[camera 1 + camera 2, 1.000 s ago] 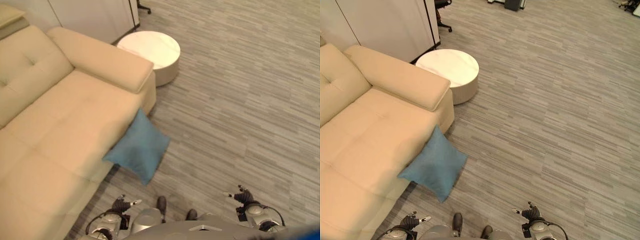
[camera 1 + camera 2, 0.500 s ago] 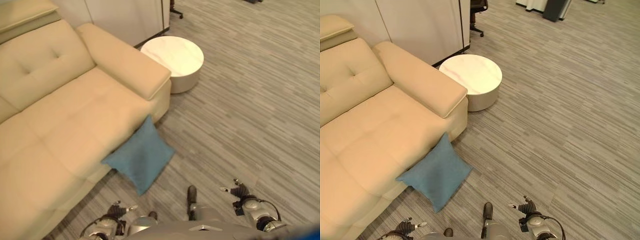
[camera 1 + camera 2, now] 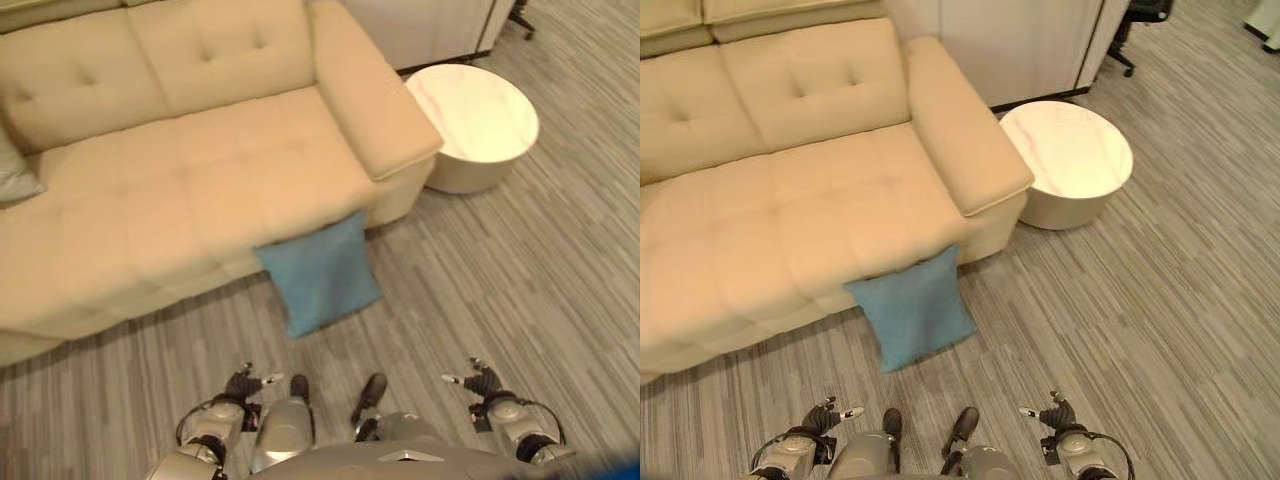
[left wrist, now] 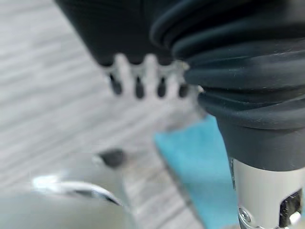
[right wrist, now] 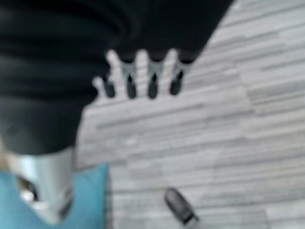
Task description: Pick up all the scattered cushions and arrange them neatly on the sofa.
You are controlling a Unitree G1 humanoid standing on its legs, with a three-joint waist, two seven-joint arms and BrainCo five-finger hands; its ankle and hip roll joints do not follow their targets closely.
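Note:
A blue cushion stands on the grey floor, leaning against the front of the beige sofa near its right armrest. A pale cushion lies on the sofa seat at the far left. My left hand hangs low at my side, short of the blue cushion, open and holding nothing. My right hand hangs low on the other side, also open and holding nothing. The left wrist view shows straight fingers with the blue cushion past them. The right wrist view shows straight fingers over the floor.
A round white side table stands on the floor just right of the sofa's armrest. White cabinet fronts run behind it. Striped grey carpet stretches to the right.
The whole picture has swung round, so the camera has turned: the sofa now lies square ahead. The blue cushion keeps its place against the sofa. Both hands stay low.

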